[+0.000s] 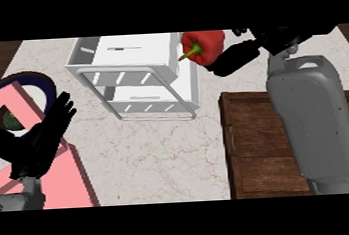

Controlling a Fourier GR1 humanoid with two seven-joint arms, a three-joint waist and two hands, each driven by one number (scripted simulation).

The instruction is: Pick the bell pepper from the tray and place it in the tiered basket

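Right forearm (314, 117) crosses the tray (261, 150); right hand (242, 53) pinches the pepper (203, 45) at the basket's (134, 74) right rim. Left hand (38, 136) rests open, lower left. Risk: released here, pepper may catch the rim and roll onto the counter (172, 154).

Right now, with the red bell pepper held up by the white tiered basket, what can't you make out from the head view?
- Right hand: its grip on the red bell pepper is hidden behind the pepper itself.
- Dark wooden tray: the grey right forearm covers much of it.
- White tiered basket: the lower tier is partly hidden by the upper one.
- Dark item at the left edge: cut off, unidentifiable.
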